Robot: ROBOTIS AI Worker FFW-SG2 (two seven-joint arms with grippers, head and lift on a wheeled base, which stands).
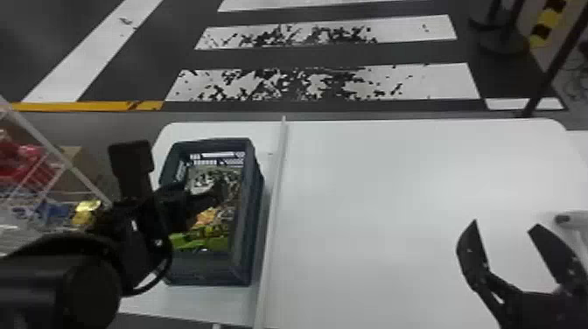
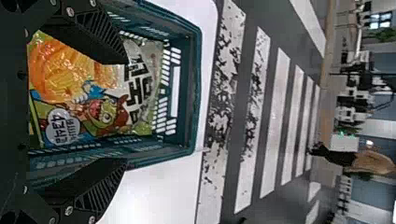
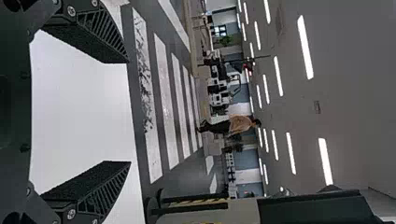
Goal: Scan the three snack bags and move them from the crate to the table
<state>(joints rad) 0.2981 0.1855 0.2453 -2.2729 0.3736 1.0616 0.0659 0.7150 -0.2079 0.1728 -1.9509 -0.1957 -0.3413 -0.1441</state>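
Toward the left end of the smooth white bench (image 1: 372,197), a deep blue-green plastic crate (image 1: 251,218) with slotted walls stands beside a raised white strip (image 1: 273,197) that crosses the bench top. Inside the crate lies a glossy plastic snack bag (image 2: 60,88), printed with orange snack pieces, a green cartoon character and bold dark lettering on a pale end. Green, orange and pale patches show in the crate from the head view (how many bags they make up, I cannot tell).

The left black claw (image 1: 201,204) reaches over the crate, its two flat fingers spread well apart with nothing pinched between them. The right black claw (image 1: 505,225) is over the right part of the bench, also wide apart and holding nothing. Just beside it, at the head view's edge, is a pale rounded object (image 1: 571,220) with a grey end, partly cut off.

Left of the bench stands a white wire rack (image 1: 65,162) with red, blue and gold packages. Beyond the bench, broad white stripes cross the dark floor (image 1: 306,57).
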